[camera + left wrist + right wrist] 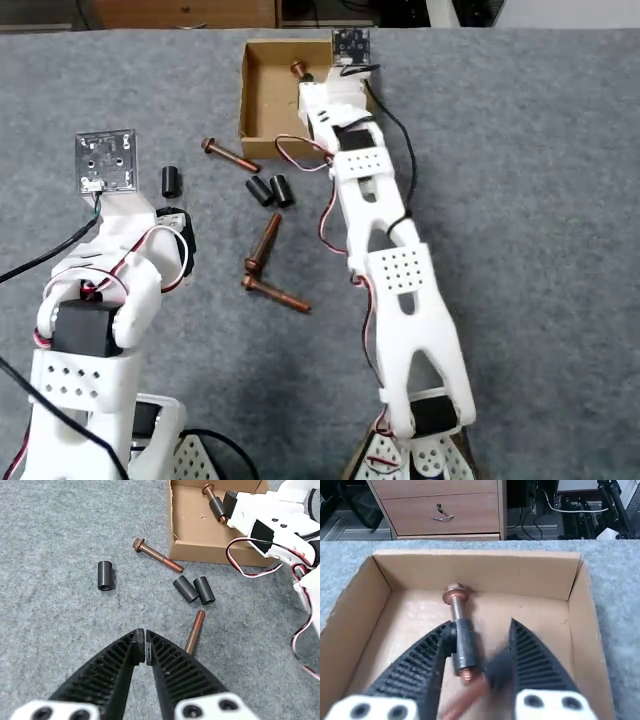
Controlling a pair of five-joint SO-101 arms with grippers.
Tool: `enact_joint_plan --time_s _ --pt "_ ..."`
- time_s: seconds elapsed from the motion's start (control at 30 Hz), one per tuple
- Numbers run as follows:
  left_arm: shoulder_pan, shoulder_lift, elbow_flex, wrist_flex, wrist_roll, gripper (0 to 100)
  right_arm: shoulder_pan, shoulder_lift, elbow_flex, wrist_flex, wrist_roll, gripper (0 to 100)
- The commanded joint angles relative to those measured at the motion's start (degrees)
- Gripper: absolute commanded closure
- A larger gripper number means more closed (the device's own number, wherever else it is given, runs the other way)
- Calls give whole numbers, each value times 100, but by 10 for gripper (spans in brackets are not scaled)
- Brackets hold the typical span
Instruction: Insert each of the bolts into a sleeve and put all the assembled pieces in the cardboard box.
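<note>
The cardboard box (243,95) stands at the table's far middle. My right gripper (482,625) hangs open inside it; a copper bolt in a black sleeve (462,630) leans against one finger, its head near the back wall. That assembled piece (215,502) is also in the left wrist view. Three loose bolts (230,156) (265,242) (275,293) lie in front of the box. Two sleeves (260,190) (281,190) lie together, and a third sleeve (171,181) lies apart to the left. My left gripper (145,652) is shut and holds nothing, a short way from a bolt (194,631).
Grey felt (520,150) covers the table, with free room to the right of the right arm. A wooden drawer cabinet (440,512) and cables stand beyond the table's far edge. The right arm's red and black wires (260,562) hang beside the box.
</note>
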State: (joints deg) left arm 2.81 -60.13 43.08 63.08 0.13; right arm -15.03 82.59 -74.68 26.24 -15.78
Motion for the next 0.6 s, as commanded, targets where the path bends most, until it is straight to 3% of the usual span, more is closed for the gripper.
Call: enact_joint_plan --time_s 0.0,0.1,0.3,0.43,0.57 --pt "-62 -57 -35 9 26 981 119 259 -1349 387 -35 832" --pt "-62 -57 -35 -9 26 981 110 593 -2088 765 -35 832" --pt "-70 -48 -35 26 53 961 119 259 -2088 1723 -53 842" --pt "-545 -4 -97 26 97 878 92 -374 -2088 2681 -26 998" --pt "-993 4 -35 35 360 839 84 -1112 -2088 3727 -18 970"
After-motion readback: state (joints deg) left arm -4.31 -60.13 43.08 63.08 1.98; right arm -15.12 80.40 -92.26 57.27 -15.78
